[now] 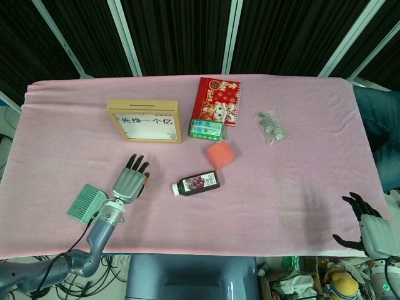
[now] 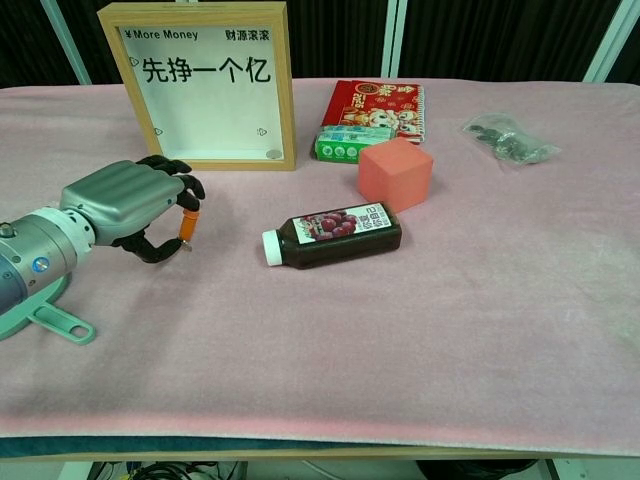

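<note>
1. The left hand [image 2: 130, 205] hung low over the pink table cloth [image 1: 281, 187] near the front-left corner, fingers curled down and pinching a small orange object [image 2: 187, 222] between fingertip and thumb.
2. That orange object stood roughly upright in the pinch, its lower end at or just above the cloth — I could not tell whether it touched.
3. In the head view the same left hand [image 1: 129, 180] lay between the green brush [image 1: 85, 203] by the front-left edge and the dark juice bottle [image 1: 197, 184] near the middle of the table.
4. The green brush was just beside the left wrist, its handle [image 2: 55, 322] pointing mostly to the right.
5. The juice bottle [image 2: 332, 234] lay on its side, white cap toward the left hand, well apart from it.
6. Behind the hand stood the wooden framed sign [image 2: 205, 85], upright, toward the back-left.
7. The coral foam cube [image 2: 395, 173] sat just behind the bottle; a green carton [image 2: 345, 143] lay behind it against a red booklet [image 2: 380, 102].
8. A clear bag of small dark pieces [image 2: 505, 137] rested toward the back-right.
9. The right hand [image 1: 365, 226] hung off the front-right corner, fingers spread apart and holding nothing.
</note>
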Available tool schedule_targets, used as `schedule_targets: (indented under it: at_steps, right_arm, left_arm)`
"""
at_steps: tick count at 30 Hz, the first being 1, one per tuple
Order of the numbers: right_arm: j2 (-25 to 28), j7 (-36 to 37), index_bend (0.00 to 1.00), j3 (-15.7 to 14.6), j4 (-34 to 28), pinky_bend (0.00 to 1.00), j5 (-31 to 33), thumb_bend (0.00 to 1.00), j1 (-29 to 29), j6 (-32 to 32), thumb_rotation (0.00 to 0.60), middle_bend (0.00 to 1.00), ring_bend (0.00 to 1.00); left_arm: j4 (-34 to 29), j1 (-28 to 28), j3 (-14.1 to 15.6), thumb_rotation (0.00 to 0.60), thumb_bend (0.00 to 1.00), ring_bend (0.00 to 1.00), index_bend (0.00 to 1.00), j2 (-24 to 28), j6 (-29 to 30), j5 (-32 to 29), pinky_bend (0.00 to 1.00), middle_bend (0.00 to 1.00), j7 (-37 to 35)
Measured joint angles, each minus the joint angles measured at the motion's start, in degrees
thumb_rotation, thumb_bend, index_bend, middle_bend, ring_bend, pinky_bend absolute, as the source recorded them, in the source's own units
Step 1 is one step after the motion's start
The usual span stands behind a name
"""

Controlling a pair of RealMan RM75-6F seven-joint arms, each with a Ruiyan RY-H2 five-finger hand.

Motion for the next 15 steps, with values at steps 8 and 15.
schedule_targets:
  at_steps: [8,15]
  right_arm:
    - [-0.08,-0.10,0.19,0.15,-0.01,0.20,0.37,0.07,0.02,0.06,0.600,0.08,0.14]
    - [-0.12,-0.11,0.19,0.17,-0.04,0.20,0.34,0.07,0.00,0.19,0.600,0.08,0.14]
  left_arm:
    - [0.27,0.05,-0.22,0.600,0.48,0.00,0.60,-0.18,-0.06,0.15,0.00,0.21,-0.18]
    - [0.50,0.07,-0.47,0.600,0.49,0.00,0.61,-0.47,-0.17,0.23,0.00,0.22,-0.36]
